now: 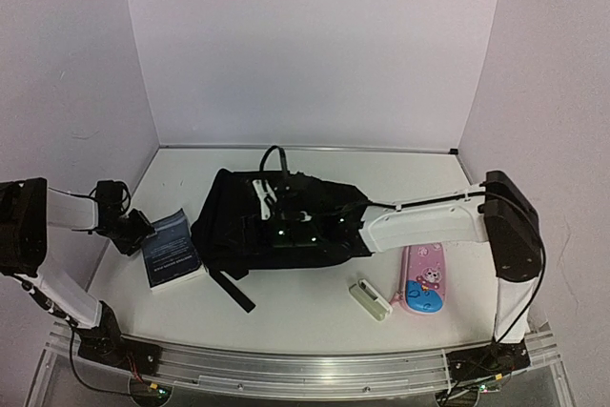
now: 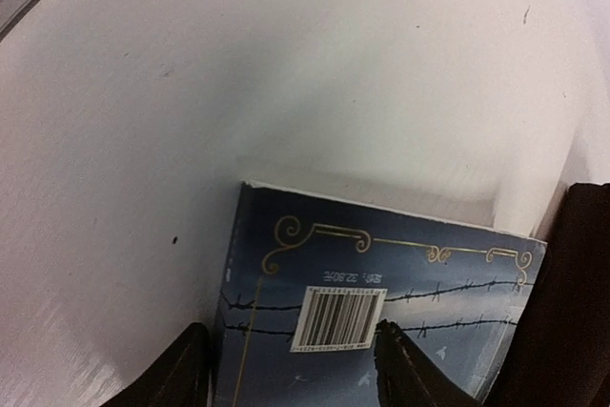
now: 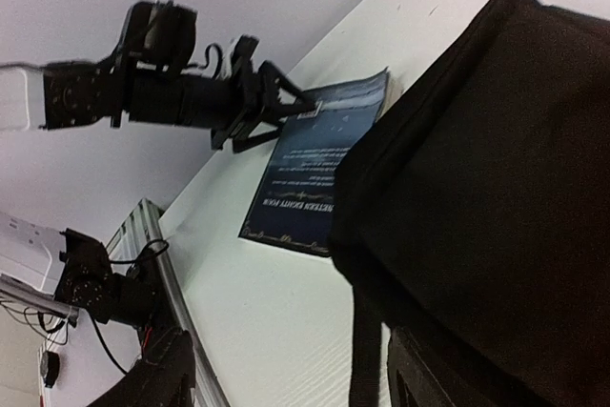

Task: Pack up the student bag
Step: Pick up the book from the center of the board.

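**Risk check: book pickup beside the bag**

Left tool [image 2: 288, 326]: jaws partway apart, with nothing clamped that I can see. One finger sits just outside the spine of the dark blue glossy paperback book [image 2: 400, 254]. The other finger is over the cover, by the barcode. The book lies flat on the matte white surface [image 1: 315, 302].

Right tool [image 3: 291, 345]: fingers are spread at the edge of the large black soft fabric backpack [image 1: 286, 226], with a strap hanging between them. I cannot tell whether it has hold of the fabric.

Backpack position: slumped on the surface at the right tool, and just past the book on the left tool's right-hand side. Book and fabric look touching or very nearly so.

Likely trouble, my judgement:
- The book is flat and thin, so there is little edge to bite. Fingers closing as placed could skid on the slick cover or pinch the cover alone.
- A sideways shove could wedge the book against the limp backpack.
- The soft fabric could sag shut, and the loose straps could snag a finger.

Materials:
- Book: stiff and sharp-cornered, with a gold scroll border.
- Backpack: matte, floppy, rounded.
- Glossy pink cartoon pencil case [image 1: 424, 278] and small white rectangular block [image 1: 370, 299]: to the right of the right tool, untouched.
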